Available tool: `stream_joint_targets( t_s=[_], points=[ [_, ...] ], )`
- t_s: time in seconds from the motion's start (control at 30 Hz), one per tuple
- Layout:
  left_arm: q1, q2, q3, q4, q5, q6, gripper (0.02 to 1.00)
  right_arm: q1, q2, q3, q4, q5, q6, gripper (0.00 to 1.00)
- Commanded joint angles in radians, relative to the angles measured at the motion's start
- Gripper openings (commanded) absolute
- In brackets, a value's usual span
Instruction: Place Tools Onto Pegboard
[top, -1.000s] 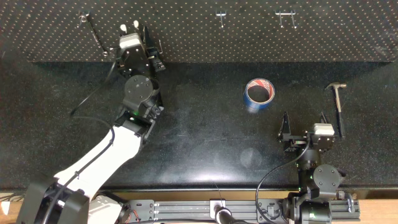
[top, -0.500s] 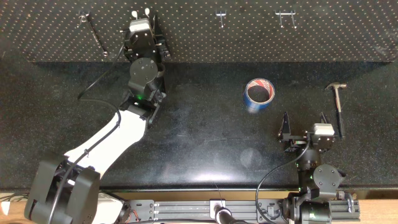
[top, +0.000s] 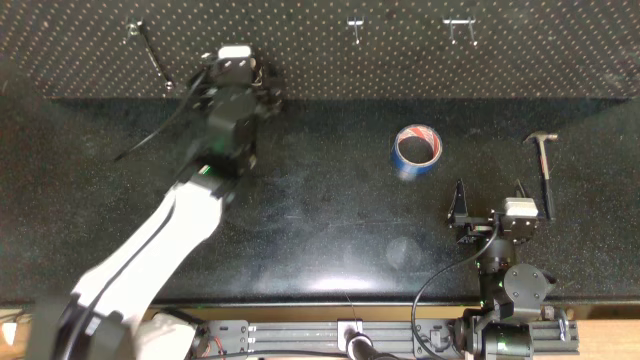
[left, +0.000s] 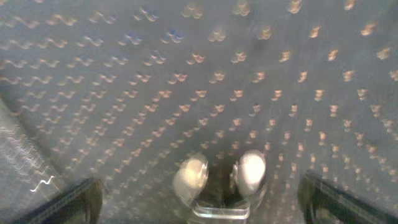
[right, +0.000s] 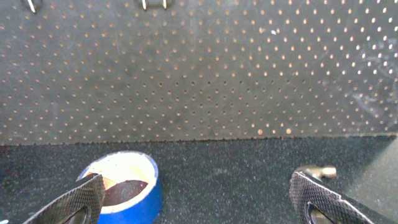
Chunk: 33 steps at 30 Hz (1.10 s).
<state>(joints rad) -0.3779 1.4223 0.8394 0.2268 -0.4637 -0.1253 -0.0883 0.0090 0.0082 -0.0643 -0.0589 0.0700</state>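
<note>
Left arm, mine. My left gripper (top: 238, 62) is up against the black perforated pegboard (top: 400, 60), fingers spread wide, a small white-tipped object between them.

- Change: a second ago I was low on the board, just beside the slim grey metal wrench (top: 152, 58). Half a second ago I had climbed higher. Now I have swung rightward, away from it, and I am in motion.
- The wrench has not shifted through any of this. It hangs slanting from the small metal hook (top: 135, 30) at the board's upper left, apart from me.
- Reading: the white-tipped object looks placed and I appear to be clearing off it. The wrench is up too.

Right gripper (top: 489, 188): unmoved, low over the black textured worktop (top: 320, 220), jaws apart, empty.

Still on the worktop:
- blue roll of tape (top: 417, 148), near the middle, below the board's lower edge.
- metal-headed hammer with a dark handle (top: 545, 165), far right, just beside the right gripper.

Two bare metal hooks (top: 354, 28) wait on the upper board, to the right. Likely next: tape or hammer.
</note>
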Motion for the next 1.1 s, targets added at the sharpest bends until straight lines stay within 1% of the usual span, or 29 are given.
stream_joint_targets(
  t_s=[0.03, 0.07, 0.1, 0.13, 0.17, 0.23, 0.27, 0.33, 0.4, 0.73, 0.77, 0.8, 0.83, 0.87, 0.9, 0.93, 0.97, 1.03, 1.1],
  points=[
    [0.087, -0.799, -0.378, -0.058, 0.164, -0.001, 0.996, 0.007, -0.008, -0.004, -0.002, 0.000, 0.000, 0.976],
    [0.199, -1.056, -0.498, -0.118, 0.362, -0.001, 0.993, 0.007, -0.008, -0.004, -0.002, 0.000, 0.000, 0.976],
    [0.259, -1.138, -0.546, -0.158, 0.491, -0.001, 0.993, 0.007, -0.008, -0.004, -0.002, 0.000, 0.000, 0.976],
    [0.329, -1.199, -0.605, -0.179, 0.602, -0.001, 0.993, 0.007, -0.008, -0.004, -0.002, 0.000, 0.000, 0.976],
    [0.351, -1.245, -0.671, -0.152, 0.612, 0.000, 0.996, 0.007, -0.008, -0.004, -0.002, 0.000, 0.000, 0.976],
    [0.352, -1.384, -0.815, -0.141, 0.546, 0.000, 0.993, 0.007, -0.008, -0.004, -0.002, 0.000, 0.000, 0.976],
    [0.352, -1.417, -0.834, -0.191, 0.547, 0.000, 0.993, 0.007, -0.008, -0.004, -0.002, 0.000, 0.000, 0.976],
    [0.352, -1.419, -0.834, -0.208, 0.547, 0.000, 0.996, 0.007, -0.008, -0.004, -0.002, 0.000, 0.000, 0.976],
    [0.351, -1.419, -0.834, -0.296, 0.547, 0.000, 0.993, 0.007, -0.008, -0.004, -0.002, 0.000, 0.000, 0.976],
    [0.350, -1.419, -0.834, -0.300, 0.547, 0.000, 0.993, 0.007, -0.004, -0.004, -0.003, -0.001, 0.000, 0.976],
    [0.350, -1.419, -0.834, -0.300, 0.547, 0.000, 0.993, 0.007, 0.039, 0.006, -0.024, -0.001, 0.029, 0.976],
    [0.350, -1.419, -0.834, -0.300, 0.547, 0.000, 0.993, 0.007, 0.113, 0.061, -0.087, -0.001, 0.063, 0.976],
    [0.350, -1.419, -0.834, -0.300, 0.547, 0.000, 0.993, 0.007, 0.280, 0.202, -0.180, -0.007, 0.125, 0.976],
    [0.350, -1.419, -0.834, -0.300, 0.547, 0.000, 0.993, 0.007, 0.534, 0.424, -0.295, -0.112, 0.136, 0.976],
    [0.350, -1.419, -0.834, -0.300, 0.547, 0.000, 0.993, 0.007, 0.772, 0.640, -0.475, -0.285, 0.135, 0.976],
    [0.350, -1.419, -0.834, -0.300, 0.547, 0.000, 0.993, 0.020, 0.972, 0.814, -0.642, -0.351, 0.135, 0.976],
    [0.350, -1.419, -0.834, -0.300, 0.547, 0.000, 0.993, 0.079, 1.166, 0.972, -0.799, -0.349, 0.111, 0.976],
    [0.350, -1.419, -0.834, -0.300, 0.547, 0.000, 0.996, 0.175, 1.383, 1.055, -0.821, -0.342, 0.060, 0.976],
    [0.350, -1.419, -0.834, -0.300, 0.547, 0.000, 0.993, 0.259, 1.504, 1.104, -0.821, -0.342, 0.006, 0.976]
  ],
)
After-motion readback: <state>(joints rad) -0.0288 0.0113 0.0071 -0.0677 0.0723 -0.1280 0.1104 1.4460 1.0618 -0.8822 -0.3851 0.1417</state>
